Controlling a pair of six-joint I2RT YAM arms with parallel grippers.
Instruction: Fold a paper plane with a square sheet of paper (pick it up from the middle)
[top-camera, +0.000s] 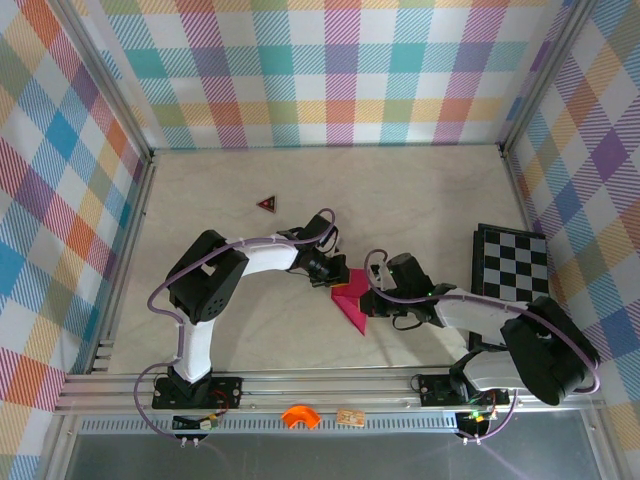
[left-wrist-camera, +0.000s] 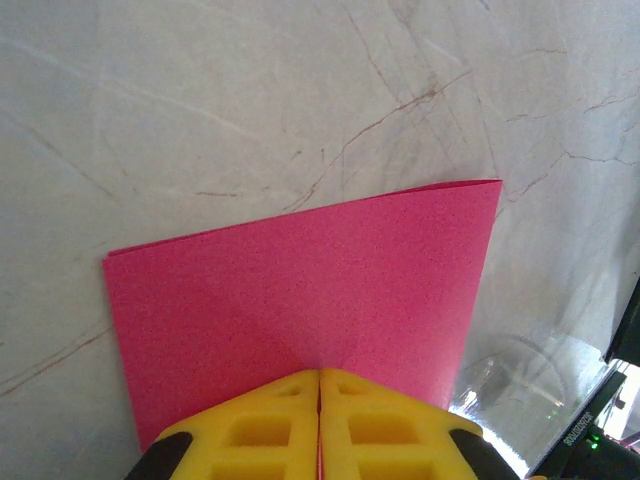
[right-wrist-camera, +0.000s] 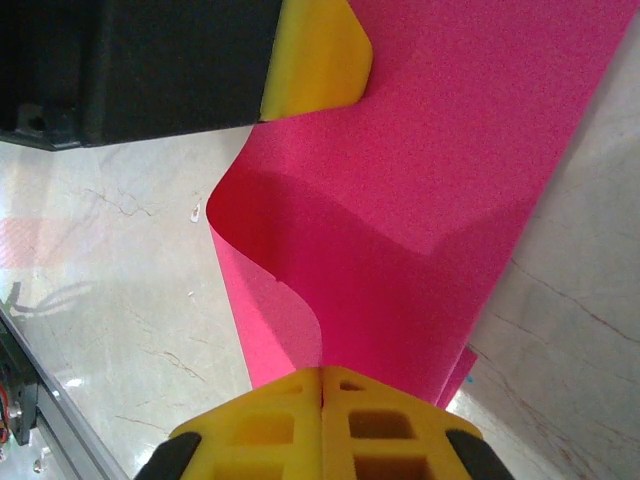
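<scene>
The square sheet of paper (top-camera: 351, 306) is magenta-pink and lies between my two grippers on the middle of the table, doubled over with a curled loop. My left gripper (top-camera: 335, 273) is shut on its upper edge; in the left wrist view the paper (left-wrist-camera: 300, 285) spreads flat beyond the shut yellow fingertips (left-wrist-camera: 319, 373). My right gripper (top-camera: 371, 296) is shut on the other edge, where the paper (right-wrist-camera: 440, 170) bends in layers ahead of its tips (right-wrist-camera: 322, 370). The left gripper's yellow finger (right-wrist-camera: 315, 60) pinches the far edge there. A paper plane is out of view.
A black-and-white checkerboard (top-camera: 512, 262) lies at the right, close to the right arm. A tiny dark red triangle (top-camera: 266, 203) sits behind the left arm. An orange piece (top-camera: 299, 416) rests on the front rail. Plaid walls enclose three sides.
</scene>
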